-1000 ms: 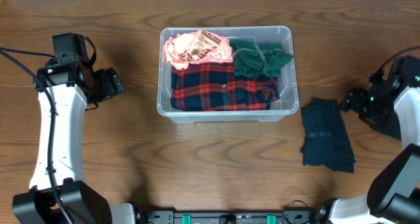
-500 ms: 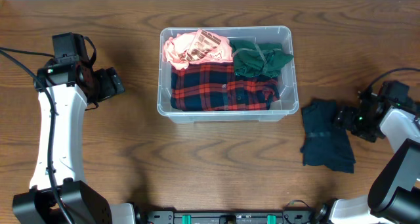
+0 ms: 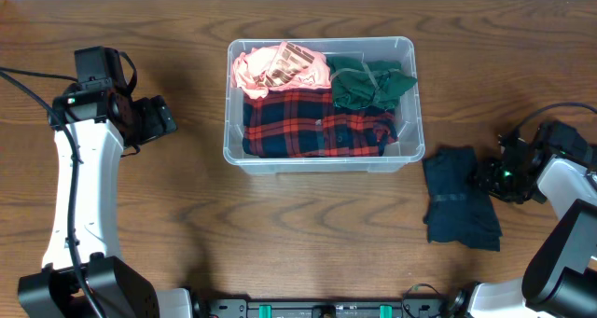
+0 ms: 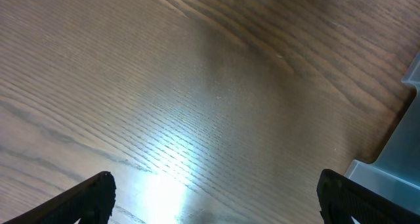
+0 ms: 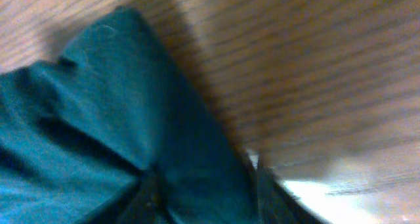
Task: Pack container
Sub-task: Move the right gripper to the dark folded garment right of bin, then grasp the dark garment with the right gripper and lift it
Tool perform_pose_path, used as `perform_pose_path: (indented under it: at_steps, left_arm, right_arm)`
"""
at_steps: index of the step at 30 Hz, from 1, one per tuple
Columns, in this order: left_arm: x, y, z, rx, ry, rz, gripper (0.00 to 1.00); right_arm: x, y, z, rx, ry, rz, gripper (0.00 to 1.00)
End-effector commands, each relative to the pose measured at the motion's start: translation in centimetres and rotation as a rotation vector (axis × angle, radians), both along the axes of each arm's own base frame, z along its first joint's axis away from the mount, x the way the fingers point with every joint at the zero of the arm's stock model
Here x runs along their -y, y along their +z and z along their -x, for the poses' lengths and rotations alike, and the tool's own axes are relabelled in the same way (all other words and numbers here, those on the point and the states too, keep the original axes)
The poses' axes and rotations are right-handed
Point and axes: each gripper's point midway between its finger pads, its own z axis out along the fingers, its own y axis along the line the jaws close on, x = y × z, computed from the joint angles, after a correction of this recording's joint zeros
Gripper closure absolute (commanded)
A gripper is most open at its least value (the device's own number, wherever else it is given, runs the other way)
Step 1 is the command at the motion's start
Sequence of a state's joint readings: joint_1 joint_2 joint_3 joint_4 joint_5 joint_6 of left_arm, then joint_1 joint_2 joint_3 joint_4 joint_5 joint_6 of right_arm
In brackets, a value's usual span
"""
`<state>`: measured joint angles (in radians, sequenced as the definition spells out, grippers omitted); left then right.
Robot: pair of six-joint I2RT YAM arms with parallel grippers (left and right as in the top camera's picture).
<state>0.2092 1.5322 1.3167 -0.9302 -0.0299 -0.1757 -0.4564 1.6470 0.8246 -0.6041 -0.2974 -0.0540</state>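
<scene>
Overhead view, items listed from left of frame to right.

1. Left gripper [image 3: 160,118]: upper left, hovering over bare wooden table [image 3: 187,225], well apart from the bin. In the left wrist view the fingers [image 4: 88,198] stand spread wide with only wood grain between them, so it is released and carries nothing.

2. Container [image 3: 320,42]: clear rectangular bin, upper centre, upright on the table. Contents: peach-pink garment [image 3: 275,68] in its upper left corner; green garment [image 3: 371,83] in its upper right corner; red-and-navy plaid shirt [image 3: 312,122] filling the lower half. The load sits near rim level.

3. Dark teal garment [image 3: 462,206]: folded flat on the table just right of the bin's lower right corner, outside it. Judged the last item to pack.

4. Right gripper [image 3: 483,176]: right of centre, at the garment's right edge. The right wrist view is blurred. Teal cloth lies between two dark finger shapes, but whether they are clenched on it cannot be told.

Hazards, as judged:
- A pinch on only a thin edge fold may slip once the garment is lifted.
- Loose cloth may unfurl and drape over the rim.
- The trailing fabric may nudge the light bin.
- With the bin this full, the garment may sit proud and spill out.
</scene>
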Motion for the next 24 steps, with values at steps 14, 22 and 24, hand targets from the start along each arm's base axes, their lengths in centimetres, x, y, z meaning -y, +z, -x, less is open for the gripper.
perform_pose_path:
  at_steps: [14, 22, 24]
  left_arm:
    - [-0.2, -0.1, 0.0, -0.003, 0.014, -0.001, 0.02]
    - [-0.2, -0.1, 0.0, -0.003, 0.014, -0.001, 0.02]
    - [-0.2, -0.1, 0.0, -0.003, 0.014, -0.001, 0.02]
  right_arm:
    - [0.0, 6.7, -7.2, 0.252, 0.009, -0.089, 0.99]
    - [-0.7, 17.7, -12.5, 0.434, 0.161, -0.036, 0.99]
    - [-1.6, 20.0, -13.3, 0.471, 0.207, -0.018, 0.99]
